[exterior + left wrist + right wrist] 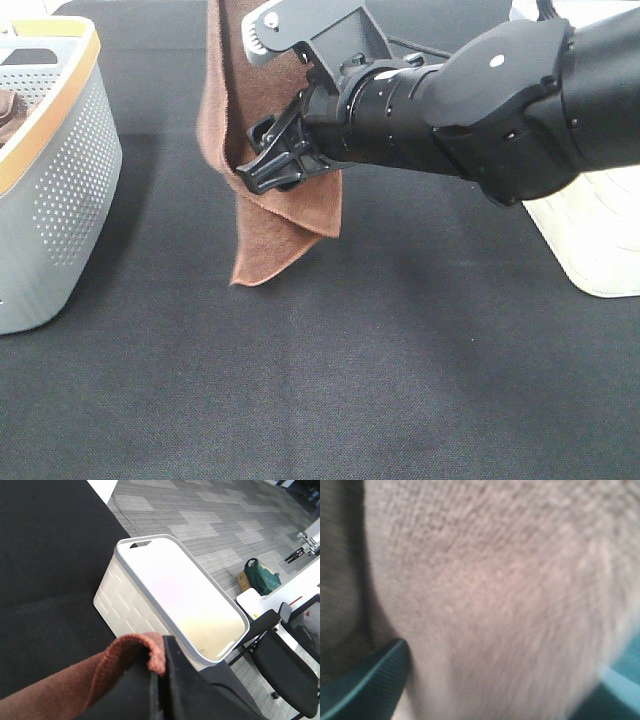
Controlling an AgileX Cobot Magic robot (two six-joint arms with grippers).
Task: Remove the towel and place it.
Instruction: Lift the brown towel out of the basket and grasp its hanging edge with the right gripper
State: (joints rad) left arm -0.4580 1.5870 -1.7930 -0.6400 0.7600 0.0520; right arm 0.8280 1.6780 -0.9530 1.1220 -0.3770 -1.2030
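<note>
The reddish-brown towel (283,240) hangs in folds from above the top edge of the exterior view, its lower corner just over the black table. My left gripper (159,667) is above that view's frame; its wrist view shows it shut on a bunched edge of the towel (125,662). My right gripper (258,156) reaches in from the right at mid-height of the cloth, its jaws open on either side of the hanging edge. In the right wrist view the towel (490,595) fills the frame, blurred and close, between the fingertips (370,690).
A grey perforated basket (65,190) with an orange rim stands at the left edge and holds something brown. A white basket (590,240), also seen as the white basket (125,600) from the left wrist, sits at the right. Black cloth (330,380) covers the table.
</note>
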